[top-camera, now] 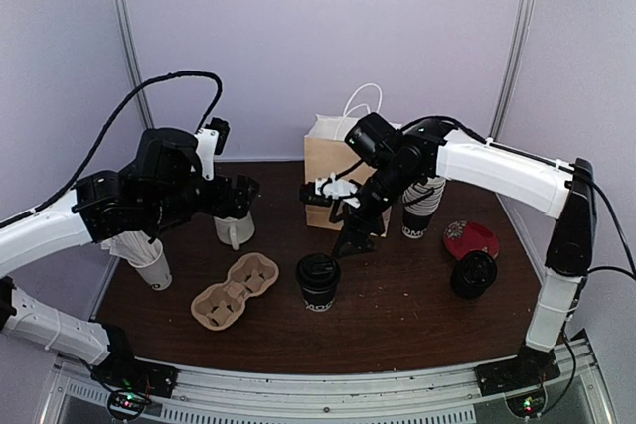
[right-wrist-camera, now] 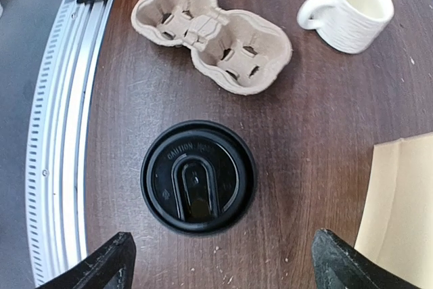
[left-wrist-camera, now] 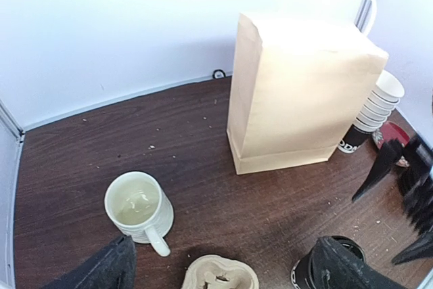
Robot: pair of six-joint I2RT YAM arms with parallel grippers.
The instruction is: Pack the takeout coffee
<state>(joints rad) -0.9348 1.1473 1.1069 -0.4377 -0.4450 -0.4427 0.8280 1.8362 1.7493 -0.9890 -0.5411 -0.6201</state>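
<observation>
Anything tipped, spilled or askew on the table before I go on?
Only the black lids by the red dish, tipped on their side. The lidded coffee cup stands upright with its lid seated, the pulp cup carrier lies flat and empty, and the paper bag is upright. Only pale crumbs dot the table.

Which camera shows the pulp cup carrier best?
The right wrist view: the cup carrier lies whole, both empty wells seen from above. The top external view shows it small and oblique; the left wrist view catches only its edge.

Both arms bend inward, left pincer (top-camera: pixel 241 196) and right pincer (top-camera: pixel 350 235) gaping wide, gripping nothing.
</observation>
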